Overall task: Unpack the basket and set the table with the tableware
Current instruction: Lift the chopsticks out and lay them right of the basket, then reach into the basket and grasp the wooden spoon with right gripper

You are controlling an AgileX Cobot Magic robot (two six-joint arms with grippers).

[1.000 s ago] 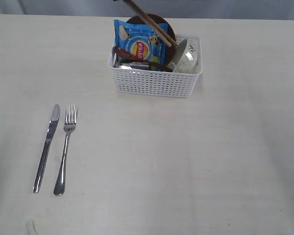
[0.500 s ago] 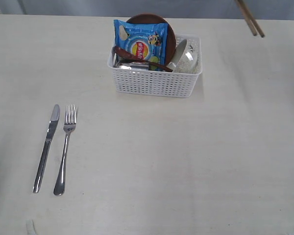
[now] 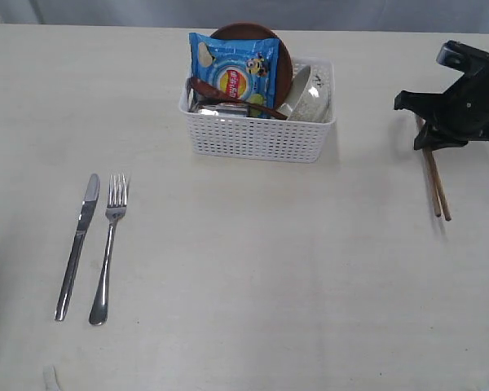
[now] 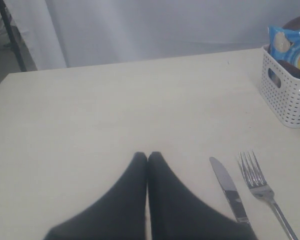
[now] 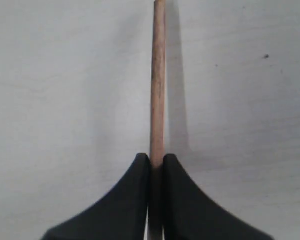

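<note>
The white basket (image 3: pixel 258 137) stands at the back middle of the table (image 3: pixel 261 269). In it are the brown plate (image 3: pixel 281 59), the off-white bowl (image 3: pixel 312 102), the dark red spoon (image 3: pixel 228 97) and a steel cup (image 3: pixel 216 107), partly hidden. The knife (image 3: pixel 76 247) and fork (image 3: pixel 108 248) lie side by side at the front left. My right gripper (image 3: pixel 430 140) is shut on the wooden chopsticks (image 3: pixel 436 186), low over the table at the right; they (image 5: pixel 157 80) jut out from its jaws. My left gripper (image 4: pixel 147 156) is shut and empty, raised over the table short of the knife (image 4: pixel 228 188) and fork (image 4: pixel 262 190).
A blue snack packet (image 3: pixel 231 73) leans upright in the basket in front of the plate. The basket (image 4: pixel 288 97) shows at the edge of the left wrist view. A grey curtain hangs behind the table's far edge.
The chopsticks rose out of the basket, swung to the right and came down to the table at the right side, with my right gripper now in view on them.
</note>
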